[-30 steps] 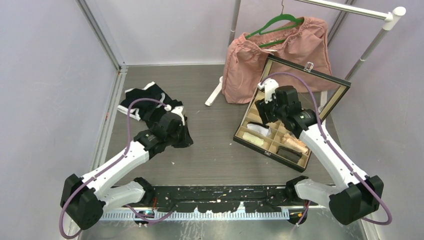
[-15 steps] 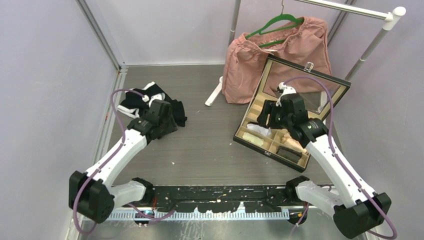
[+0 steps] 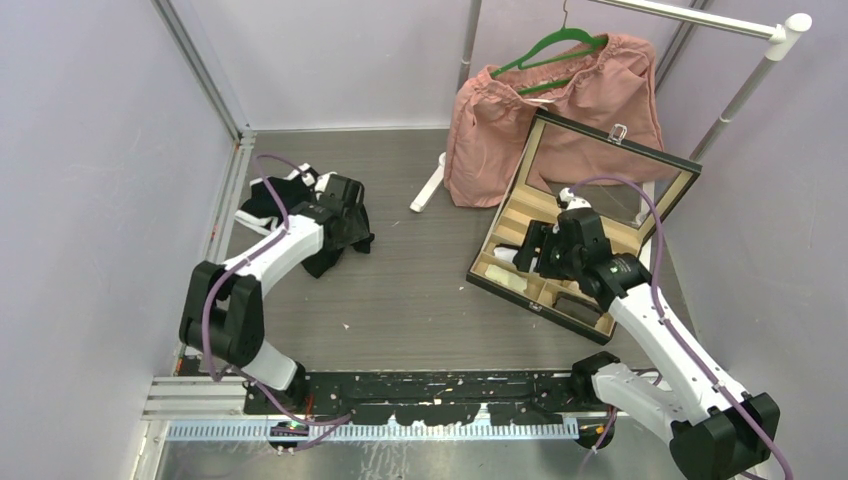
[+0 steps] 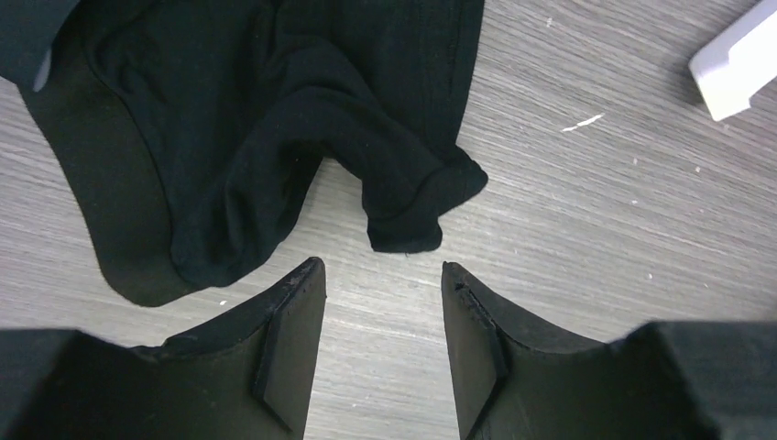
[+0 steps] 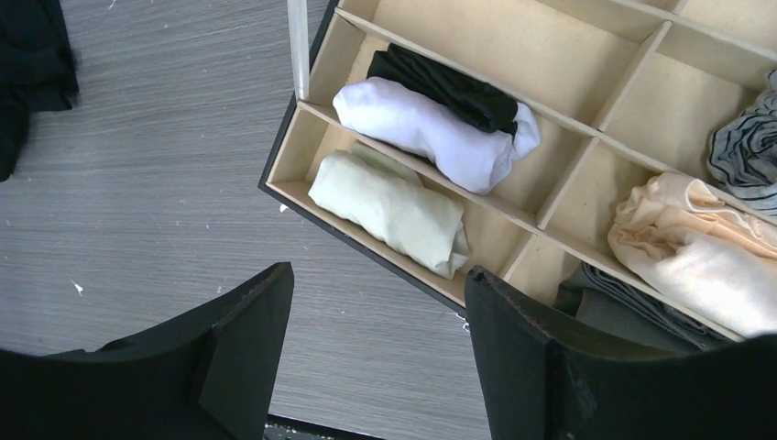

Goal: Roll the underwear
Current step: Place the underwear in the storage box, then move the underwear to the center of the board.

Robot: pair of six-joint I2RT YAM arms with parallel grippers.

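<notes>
The underwear lies in a crumpled black heap on the grey surface, near the far left corner. It looks soft, light and floppy (it would sag if pinched in one spot), so a thick hem is the best place to hold. The heap runs from the left edge toward the middle. One folded corner points at the left gripper, which is partly apart and empty. The right gripper is wide and empty.

Two pincers, the left pincer and the right pincer; one box holding several cloth bundles; one pink garment; one green hanger; one underwear heap.
</notes>
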